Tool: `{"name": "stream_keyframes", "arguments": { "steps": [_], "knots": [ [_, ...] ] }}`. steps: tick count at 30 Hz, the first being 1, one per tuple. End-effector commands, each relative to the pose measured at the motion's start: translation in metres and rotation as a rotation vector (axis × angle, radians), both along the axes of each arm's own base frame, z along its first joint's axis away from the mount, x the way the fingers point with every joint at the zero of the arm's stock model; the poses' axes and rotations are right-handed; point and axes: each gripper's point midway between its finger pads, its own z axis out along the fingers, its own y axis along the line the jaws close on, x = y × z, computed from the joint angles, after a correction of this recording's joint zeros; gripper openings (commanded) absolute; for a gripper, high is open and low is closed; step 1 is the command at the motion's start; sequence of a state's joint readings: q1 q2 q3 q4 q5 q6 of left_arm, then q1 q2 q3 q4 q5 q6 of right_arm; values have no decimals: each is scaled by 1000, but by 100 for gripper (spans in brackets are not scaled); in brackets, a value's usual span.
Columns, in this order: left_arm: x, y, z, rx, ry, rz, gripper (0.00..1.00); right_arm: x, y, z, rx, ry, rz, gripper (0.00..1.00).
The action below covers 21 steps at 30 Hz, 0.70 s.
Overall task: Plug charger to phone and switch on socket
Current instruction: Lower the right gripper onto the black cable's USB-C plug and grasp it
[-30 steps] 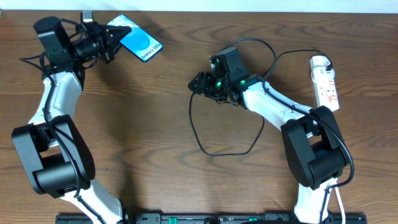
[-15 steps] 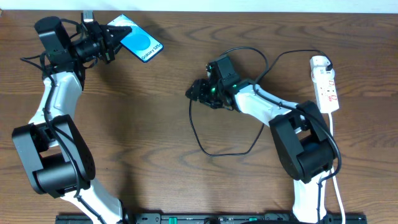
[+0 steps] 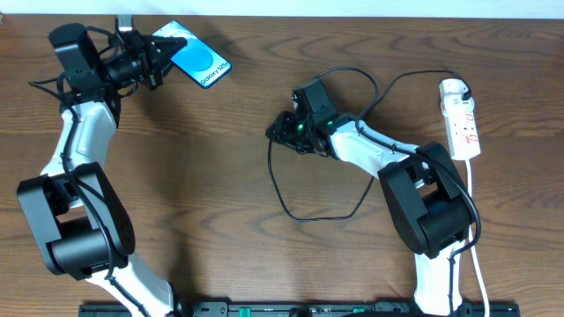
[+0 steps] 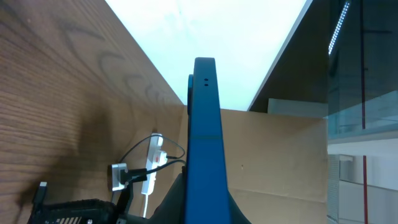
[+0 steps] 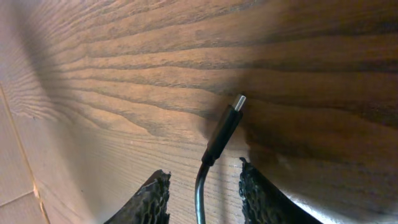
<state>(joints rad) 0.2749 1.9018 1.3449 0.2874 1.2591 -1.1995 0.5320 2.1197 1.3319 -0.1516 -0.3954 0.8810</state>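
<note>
My left gripper (image 3: 161,55) is shut on the phone (image 3: 201,63) and holds it at the table's far left, its blue screen with the teal circle facing up. In the left wrist view the phone (image 4: 205,137) shows edge-on between the fingers. The black charger cable (image 3: 300,217) loops over the middle of the table. My right gripper (image 3: 278,132) is open and low over the cable's free end. In the right wrist view the black plug tip (image 5: 224,130) lies on the wood between the open fingers (image 5: 203,169). The white socket strip (image 3: 464,119) lies at the right.
The cable runs up and right to the rounded white adapter (image 3: 452,87) at the strip's far end. A white cord (image 3: 473,229) trails from the strip toward the front edge. The strip also shows far off in the left wrist view (image 4: 152,165).
My right gripper has shifted a little left and down over the cable's free end, and its arm has swung left. The left arm and the phone have not moved.
</note>
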Motion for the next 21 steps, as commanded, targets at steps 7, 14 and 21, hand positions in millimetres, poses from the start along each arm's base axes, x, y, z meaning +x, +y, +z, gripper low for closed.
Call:
{"name": "stream_keyframes", "arguments": {
  "steps": [7, 14, 21],
  "knots": [
    [-6, -4, 20, 7, -61, -42, 7, -3, 10, -7, -18, 6, -8, 31],
    [-6, -4, 20, 7, -61, -43, 7, -4, 7, -24, -29, 41, -23, 27],
    [-7, -4, 20, 6, -61, -45, 7, -3, 7, -27, -28, 37, -23, 22]
  ]
}}
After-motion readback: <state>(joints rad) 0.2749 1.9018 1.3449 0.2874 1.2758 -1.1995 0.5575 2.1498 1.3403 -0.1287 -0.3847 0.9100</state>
